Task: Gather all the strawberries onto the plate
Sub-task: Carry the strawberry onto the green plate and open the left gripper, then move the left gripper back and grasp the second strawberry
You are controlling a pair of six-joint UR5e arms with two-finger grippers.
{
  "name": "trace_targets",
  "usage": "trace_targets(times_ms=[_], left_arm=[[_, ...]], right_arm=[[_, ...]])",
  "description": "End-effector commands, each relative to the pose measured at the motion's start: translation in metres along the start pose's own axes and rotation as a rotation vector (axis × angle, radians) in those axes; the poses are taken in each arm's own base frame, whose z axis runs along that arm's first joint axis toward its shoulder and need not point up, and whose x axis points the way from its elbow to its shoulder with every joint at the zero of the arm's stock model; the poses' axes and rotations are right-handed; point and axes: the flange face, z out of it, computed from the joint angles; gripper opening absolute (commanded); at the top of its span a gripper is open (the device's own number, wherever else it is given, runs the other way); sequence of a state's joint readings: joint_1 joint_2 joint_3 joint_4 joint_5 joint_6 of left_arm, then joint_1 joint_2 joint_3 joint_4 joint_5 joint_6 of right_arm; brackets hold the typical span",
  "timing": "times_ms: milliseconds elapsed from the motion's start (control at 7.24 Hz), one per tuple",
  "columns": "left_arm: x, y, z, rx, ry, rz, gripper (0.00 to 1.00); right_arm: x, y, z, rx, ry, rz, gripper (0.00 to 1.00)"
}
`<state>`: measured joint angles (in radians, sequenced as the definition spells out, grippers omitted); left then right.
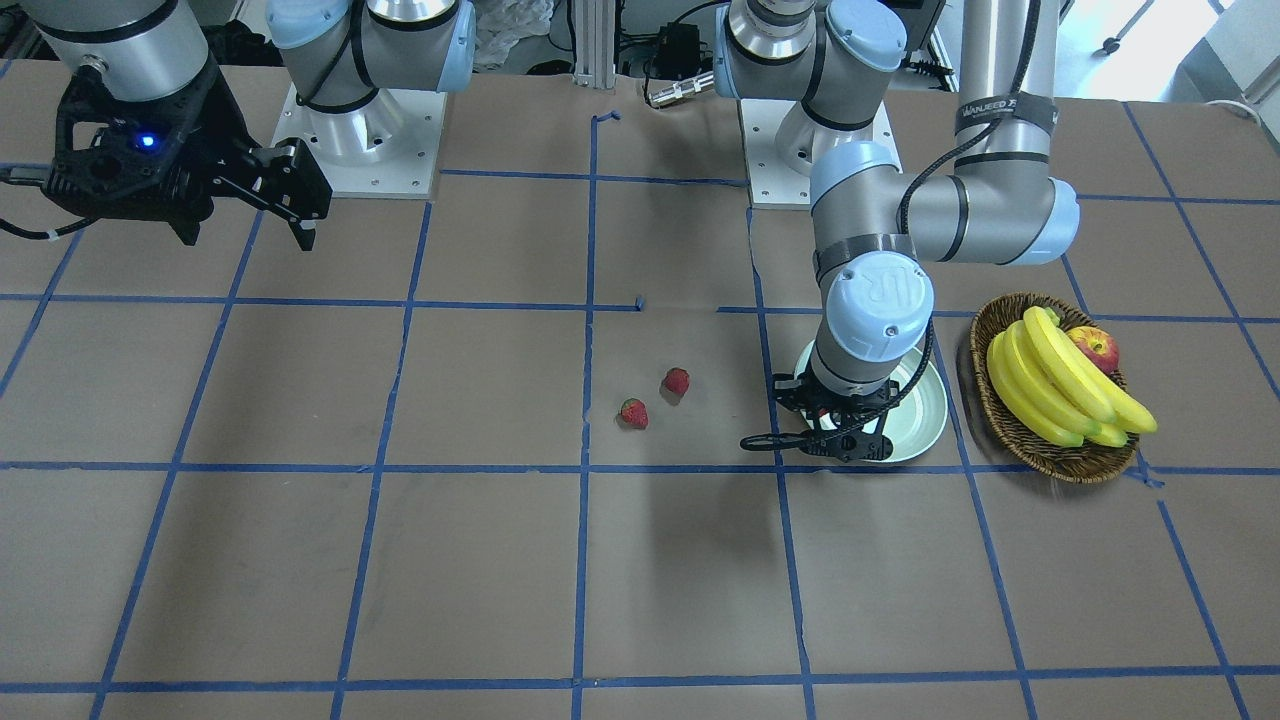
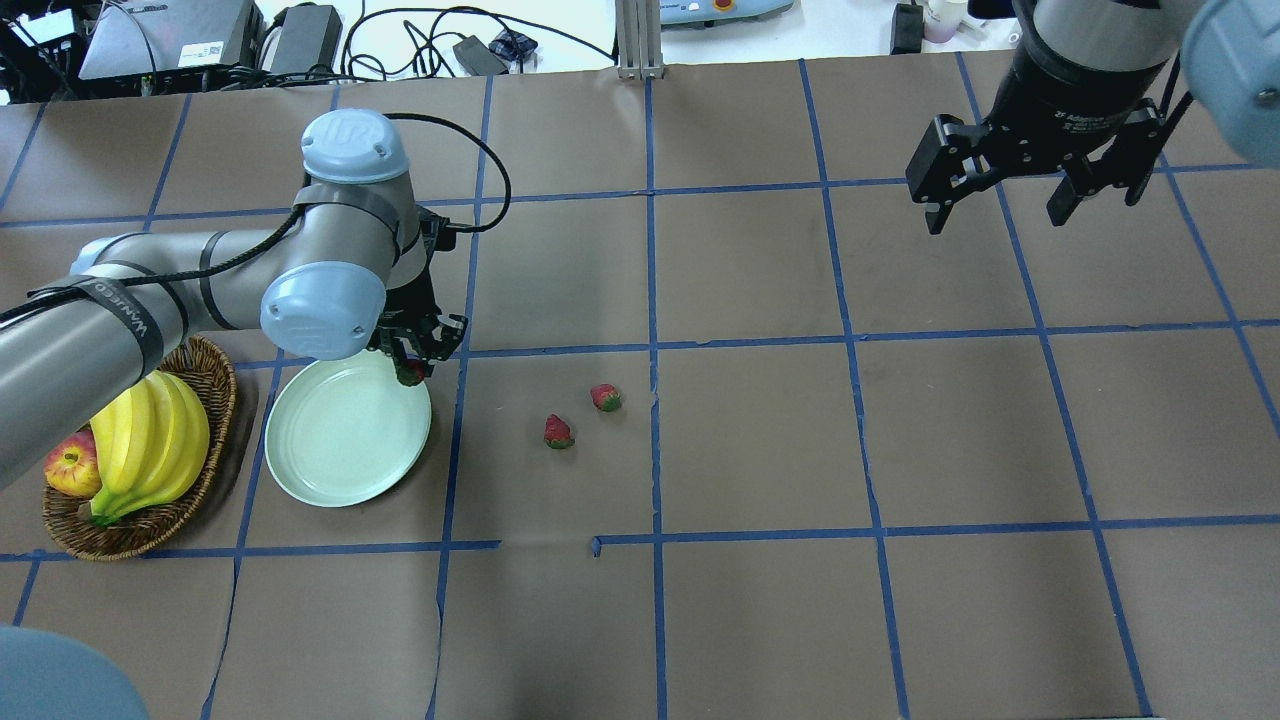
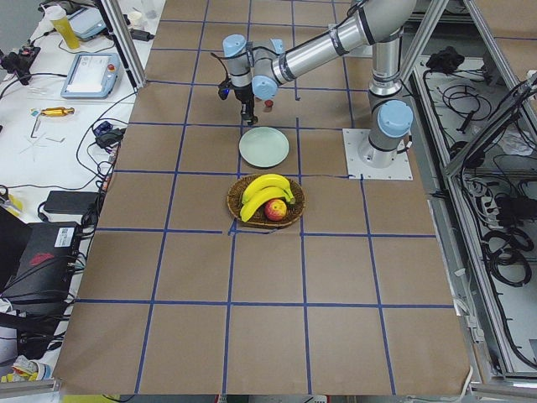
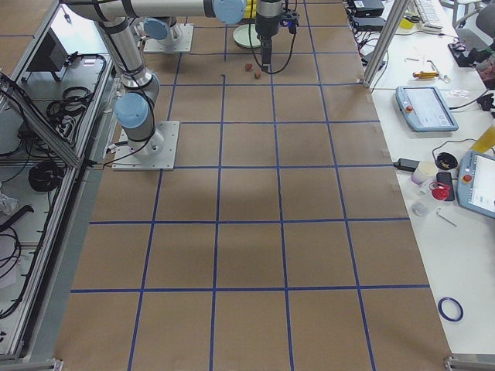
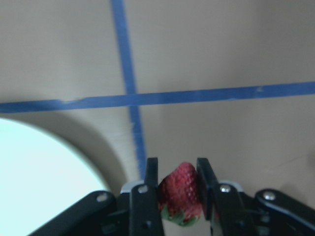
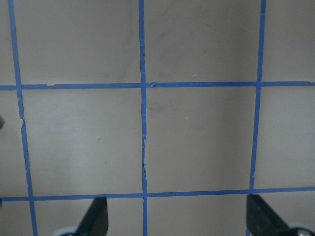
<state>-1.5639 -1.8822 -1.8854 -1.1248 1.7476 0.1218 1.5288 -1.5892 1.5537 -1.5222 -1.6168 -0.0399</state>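
One strawberry [image 5: 179,194] is clamped between the fingers [image 5: 147,196] of my left gripper [image 2: 412,365], red tip pointing down and green cap up against the finger bases. I hold it at the rim of the mint-green plate [image 2: 345,435], on the side that faces the far edge and the right end of the worktop. Whether it hangs over the rim or just outside it, I cannot tell.

Two more strawberries [image 2: 557,431] [image 2: 605,397] lie on the brown paper close to each other but apart. They sit beside the plate toward the right end, near the middle of the worktop and short of the central tape line.

The plate itself rests flat in the left half of the worktop, about midway between the near and far edges, and nothing lies in it. A wicker basket [image 2: 215,370] sits just beside it toward the left end, holding a bunch of bananas [image 2: 150,440] and an apple [image 2: 70,470].

My right gripper [image 2: 1000,215] hangs well away, above the far right corner region, with its fingers spread wide and nothing between them. Its wrist camera shows only the paper-covered table [image 2: 750,600] and the blue tape grid below.
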Motion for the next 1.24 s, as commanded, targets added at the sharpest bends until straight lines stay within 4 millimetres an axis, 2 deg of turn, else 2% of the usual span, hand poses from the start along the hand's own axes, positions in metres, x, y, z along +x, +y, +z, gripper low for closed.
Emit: trace_targets(times_ms=[0,138,276,415,691,967,1106], left_arm=[[-0.012,0.019,0.022,-0.054,-0.023,0.027,0.42],[-0.011,0.019,0.020,-0.043,-0.025,0.029,0.93],[-0.005,0.020,0.012,-0.021,-0.027,0.034,1.00],[0.010,0.023,0.000,0.007,-0.029,0.050,1.00],[0.069,0.016,-0.017,0.150,0.069,-0.022,1.00],[0.126,0.027,-0.011,0.145,0.108,-0.095,1.00],[0.140,0.033,-0.006,0.129,0.124,-0.080,1.00]], right_arm=[[0.000,0.000,0.000,0.001,0.000,0.000,1.00],[0.000,0.000,0.001,-0.002,0.000,-0.001,1.00],[0.000,0.000,0.000,-0.001,0.000,0.001,1.00],[0.000,0.000,0.001,-0.002,0.000,-0.001,1.00],[0.000,0.000,0.000,-0.002,0.000,-0.001,1.00],[0.000,0.000,0.000,-0.002,0.000,-0.001,1.00],[0.000,0.000,0.000,-0.002,0.000,-0.001,1.00]])
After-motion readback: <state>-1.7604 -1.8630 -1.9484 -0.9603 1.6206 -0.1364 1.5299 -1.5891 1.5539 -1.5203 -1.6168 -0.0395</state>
